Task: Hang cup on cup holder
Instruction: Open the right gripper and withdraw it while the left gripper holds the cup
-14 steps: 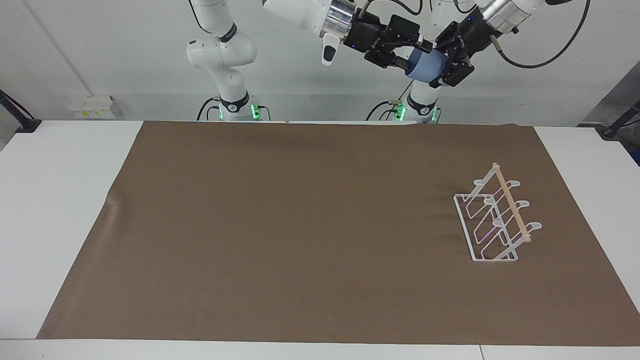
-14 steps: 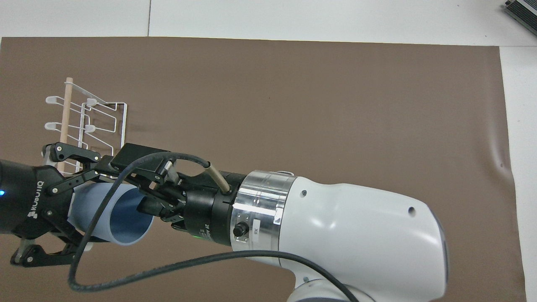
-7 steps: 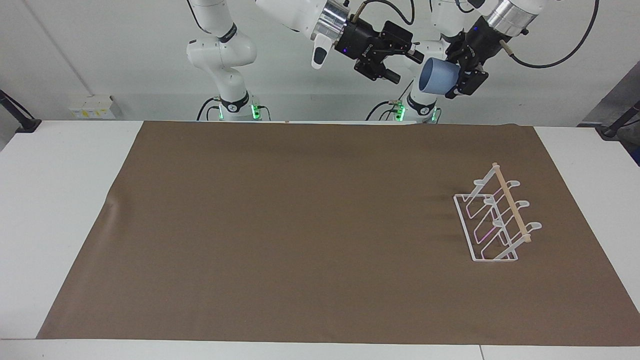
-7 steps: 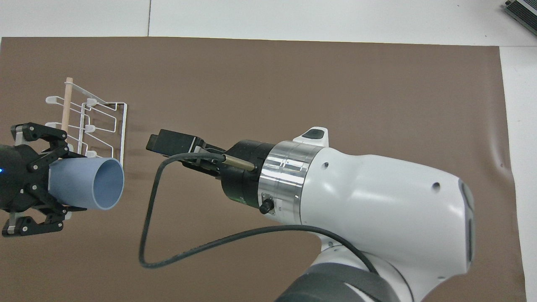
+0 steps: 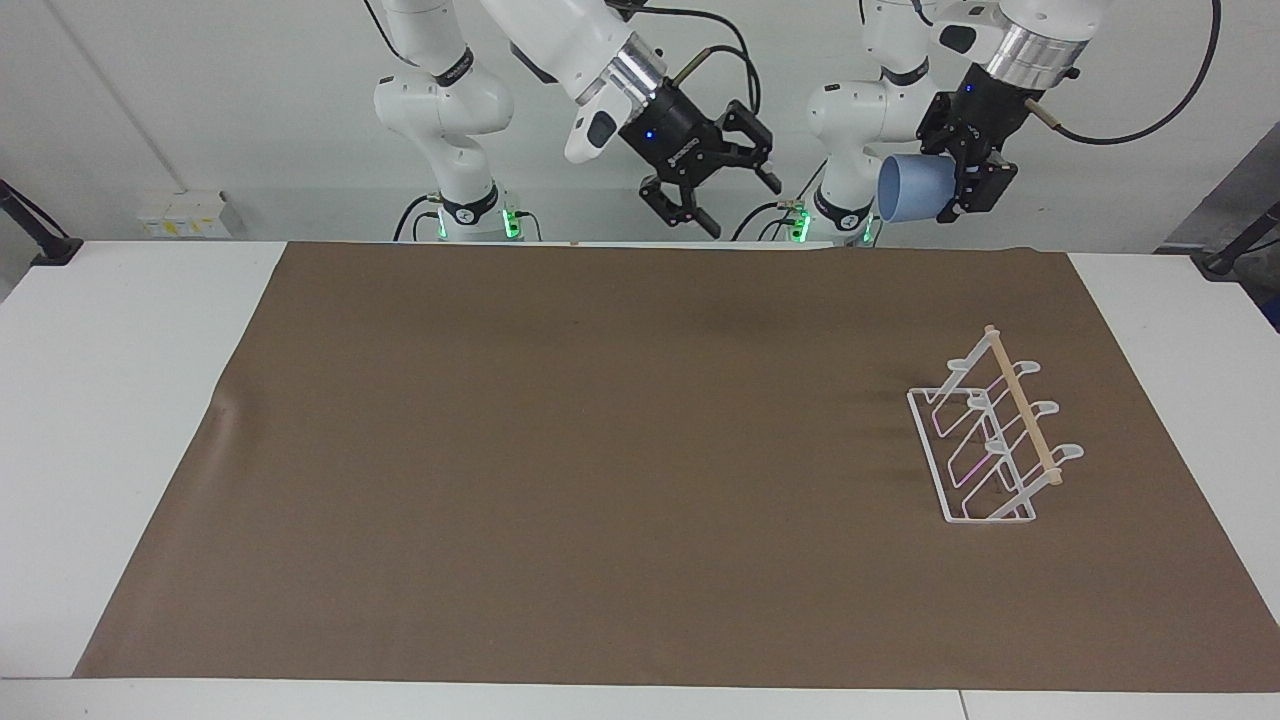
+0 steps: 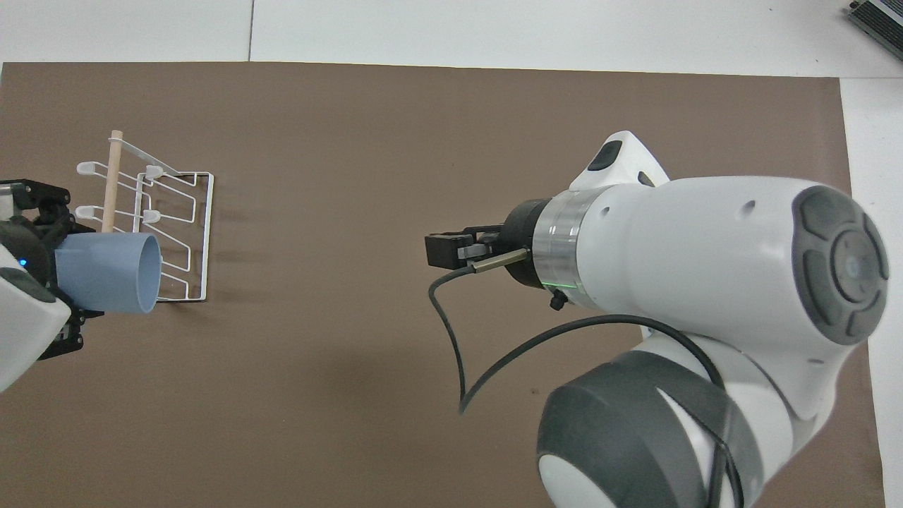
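The light-blue cup (image 5: 912,189) hangs high in the air on its side, its mouth turned toward the right arm's end of the table. My left gripper (image 5: 962,190) is shut on its base. From overhead the cup (image 6: 107,272) and the left gripper (image 6: 56,275) cover the nearer end of the cup holder (image 6: 156,212). The white wire cup holder (image 5: 990,445) with its wooden rod stands bare on the mat at the left arm's end, well below the cup. My right gripper (image 5: 740,208) is open and holds nothing, up over the mat's middle (image 6: 443,251).
A brown mat (image 5: 600,450) covers most of the white table (image 5: 100,400). It has a small wrinkle (image 5: 225,410) at the right arm's end. A dark device (image 6: 878,17) lies at the table's farthest corner on that end.
The right gripper has swung away from the cup toward the table's middle. The left gripper has carried the cup lower and toward the left arm's end.
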`<state>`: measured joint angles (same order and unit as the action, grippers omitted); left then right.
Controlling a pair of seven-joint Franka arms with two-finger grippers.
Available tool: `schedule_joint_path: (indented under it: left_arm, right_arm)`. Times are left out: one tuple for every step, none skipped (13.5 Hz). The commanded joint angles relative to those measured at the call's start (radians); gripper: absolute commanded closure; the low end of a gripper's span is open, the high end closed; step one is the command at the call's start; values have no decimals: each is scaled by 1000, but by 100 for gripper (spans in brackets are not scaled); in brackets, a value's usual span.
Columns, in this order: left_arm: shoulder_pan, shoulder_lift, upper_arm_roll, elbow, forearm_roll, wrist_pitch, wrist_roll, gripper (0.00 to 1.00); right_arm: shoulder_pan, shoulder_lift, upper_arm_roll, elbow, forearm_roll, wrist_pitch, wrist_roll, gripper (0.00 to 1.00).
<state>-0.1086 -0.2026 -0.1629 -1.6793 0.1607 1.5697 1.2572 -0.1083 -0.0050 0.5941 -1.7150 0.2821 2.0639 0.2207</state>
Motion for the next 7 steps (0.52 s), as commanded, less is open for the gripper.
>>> schedule_joint_path:
  left_arm:
    - [-49,64,8,-14,173,102,-22,100]
    - [-60,68,6,-32,233,143,-22,100]
    - [-69,65,8,-71,288,183,-22,100]
    - [-74,61,8,-106,334,211,-24,100]
    - [-72,77,8,-114,368,217,-25,100]
    - [-72,110,8,-114,410,214,-44,100]
    - [-74,135,8,-119,452,210,-92,100]
  right_arm:
    - [-75,-36,9,-5,-96,-157,-34,16]
    - [-103,-42,9,-5,-113,-219,-29,15]
    - [-125,-53,9,-8,-135,-272,-26,15]
    - [-140,-59,9,-12,-165,-313,-23,15]
    - [-154,-64,9,-12,-193,-352,-21,15]
    - [-171,-67,9,-12,-210,-378,-23,15]
    - [-195,-67,9,-12,-216,-398,-30,14]
